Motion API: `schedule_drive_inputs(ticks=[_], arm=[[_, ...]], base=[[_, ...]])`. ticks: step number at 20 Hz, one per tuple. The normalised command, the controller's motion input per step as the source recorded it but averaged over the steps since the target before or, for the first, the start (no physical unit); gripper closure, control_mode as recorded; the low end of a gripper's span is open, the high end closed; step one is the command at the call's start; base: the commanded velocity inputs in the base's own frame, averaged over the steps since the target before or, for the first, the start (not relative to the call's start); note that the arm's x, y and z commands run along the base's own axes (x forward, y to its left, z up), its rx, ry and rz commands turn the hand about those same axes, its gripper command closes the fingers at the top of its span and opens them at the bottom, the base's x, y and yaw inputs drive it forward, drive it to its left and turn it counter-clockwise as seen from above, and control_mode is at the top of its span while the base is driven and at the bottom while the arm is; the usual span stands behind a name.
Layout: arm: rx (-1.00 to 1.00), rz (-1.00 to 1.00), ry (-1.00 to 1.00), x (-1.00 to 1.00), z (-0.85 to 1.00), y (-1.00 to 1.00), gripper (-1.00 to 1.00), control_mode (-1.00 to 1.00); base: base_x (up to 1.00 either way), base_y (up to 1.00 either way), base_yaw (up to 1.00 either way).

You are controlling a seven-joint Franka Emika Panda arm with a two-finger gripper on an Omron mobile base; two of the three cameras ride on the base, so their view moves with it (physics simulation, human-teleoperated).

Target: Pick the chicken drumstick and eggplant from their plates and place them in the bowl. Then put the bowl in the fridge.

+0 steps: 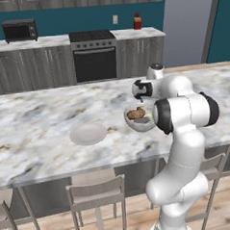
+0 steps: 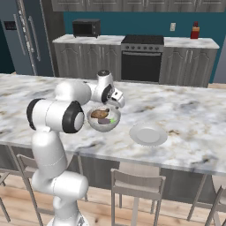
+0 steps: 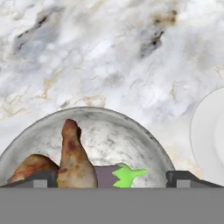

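Observation:
The glassy bowl (image 1: 140, 119) (image 2: 103, 120) (image 3: 87, 131) stands on the marble island counter right in front of the arm. Inside it lie the golden-brown chicken drumstick (image 3: 72, 155) (image 1: 135, 114) (image 2: 100, 114) and the eggplant (image 3: 124, 174) (image 2: 106, 121), whose green end shows. My gripper (image 3: 113, 178) (image 1: 143, 91) (image 2: 115, 99) hovers just above the bowl, open, its fingertips (image 3: 43, 178) spread wide with nothing held. Two flat white plates lie bare, one on either side of the bowl. The dark grey fridge (image 2: 26, 35) stands at the far left of the right base view.
Across the aisle runs a back counter with a black oven (image 1: 94, 60) (image 2: 141, 59), a microwave (image 1: 19, 30) (image 2: 86, 27) and a red bottle (image 1: 137, 21) (image 2: 194, 31). Stools (image 1: 95, 197) (image 2: 134, 190) line the island's near edge.

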Motion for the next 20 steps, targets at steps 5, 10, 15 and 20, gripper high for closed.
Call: schedule_drive_inputs(ticks=[5,10,15,20], arm=[[0.05,0.00,0.00,-0.43,0.12,-0.24,-1.00,-1.00],[0.00,0.01,0.00,-0.42,-0.02,-0.09,-1.00,-1.00],[0.00,0.07,0.03,-0.31,-0.14,0.00,-1.00,-1.00],[0.00,0.13,0.03,-0.28,-0.15,0.00,-1.00,-1.00]], base=[[0.00,0.00,0.00],[0.00,0.00,0.00],[0.00,0.00,0.00],[0.00,0.00,0.00]])
